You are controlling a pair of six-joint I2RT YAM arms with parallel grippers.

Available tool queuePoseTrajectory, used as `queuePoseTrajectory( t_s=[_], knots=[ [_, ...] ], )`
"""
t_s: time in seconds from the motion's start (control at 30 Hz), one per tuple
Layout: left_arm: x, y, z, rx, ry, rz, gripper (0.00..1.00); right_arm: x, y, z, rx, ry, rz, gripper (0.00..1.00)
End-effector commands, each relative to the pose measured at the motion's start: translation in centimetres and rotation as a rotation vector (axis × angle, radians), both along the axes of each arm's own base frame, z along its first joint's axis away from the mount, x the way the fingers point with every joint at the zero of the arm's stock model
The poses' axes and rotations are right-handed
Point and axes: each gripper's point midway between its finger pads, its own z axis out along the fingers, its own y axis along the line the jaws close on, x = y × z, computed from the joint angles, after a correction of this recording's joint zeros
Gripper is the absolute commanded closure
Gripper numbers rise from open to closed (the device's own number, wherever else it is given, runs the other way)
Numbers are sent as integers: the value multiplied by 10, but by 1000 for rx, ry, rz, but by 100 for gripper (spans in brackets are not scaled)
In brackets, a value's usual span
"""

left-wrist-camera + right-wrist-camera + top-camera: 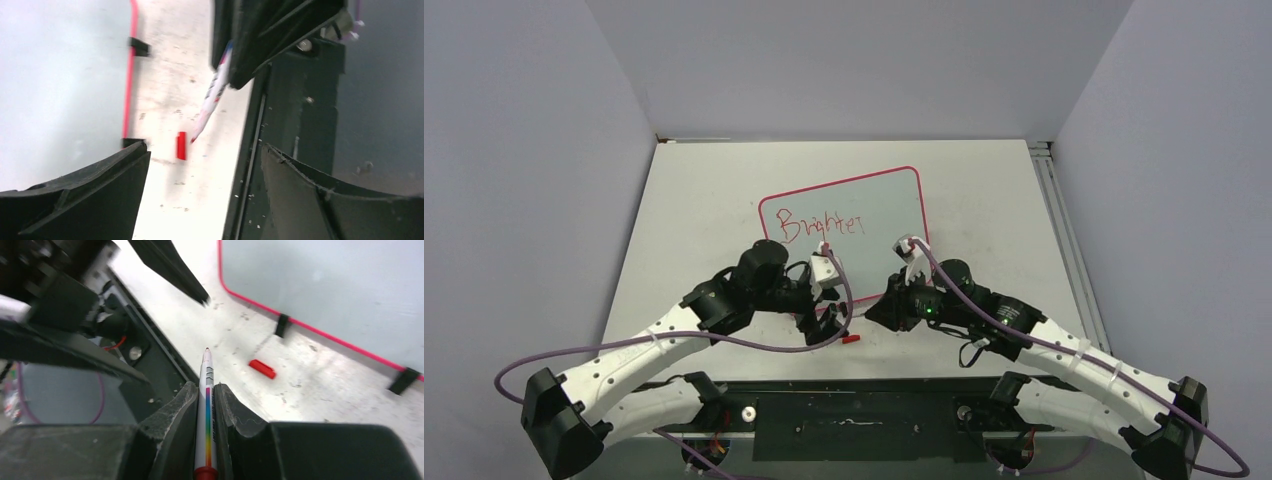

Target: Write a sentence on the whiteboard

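Right gripper (206, 390) pinches marker (207, 425); overhead alone shows sentence (822, 226).

Plain grey walls (854, 60) set on three sides, white surface (694, 210) (scuffed and speckled), metal rail (1064, 230) fitted at right edge

The white-and-black left arm (639, 352) reaches in from the near left and the matching right arm (1084, 358) from the near right, their wrists almost meeting at the middle. The black two-finger left gripper (202, 150) has its jaws spread wide, nothing between them. The black right gripper (206, 390) is clamped on a white marker with a rainbow stripe (207, 371), which points towards the left gripper.
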Motion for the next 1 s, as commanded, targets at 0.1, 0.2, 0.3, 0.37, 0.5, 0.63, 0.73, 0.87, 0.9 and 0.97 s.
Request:
queuePoseTrajectory(
  t_s=[0.1, 0.2, 0.3, 0.37, 0.5, 0.63, 0.73, 0.87, 0.9, 0.97],
  knots=[
    [63, 38, 56, -153, -92, 266, 18, 37, -27, 30, -102, -196, -158, 95],
    [88, 64, 69, -208, -95, 400, 17, 48, -36, 39, -113, -236, -210, 95],
    [114, 94, 80, -266, -100, 549, 17, 58, -44, 49, -99, -267, -250, 95],
    [130, 114, 86, -298, -99, 641, 17, 64, -49, 55, -85, -283, -272, 95],
    [154, 153, 90, -343, -82, 824, 17, 77, -62, 65, -68, -311, -310, 95],
    [167, 168, 81, -362, -12, 885, 16, 83, -70, 74, -62, -352, -332, 95],
    [171, 167, 76, -360, 22, 872, 16, 82, -71, 75, -50, -377, -327, 95],
    [177, 171, 75, -398, 68, 882, 16, 80, -73, 76, -31, -399, -318, 95],
    [182, 176, 80, -433, 72, 892, 16, 80, -74, 77, -29, -407, -320, 95],
    [191, 183, 92, -498, 84, 903, 16, 81, -77, 82, -27, -426, -329, 95]
  ],
)
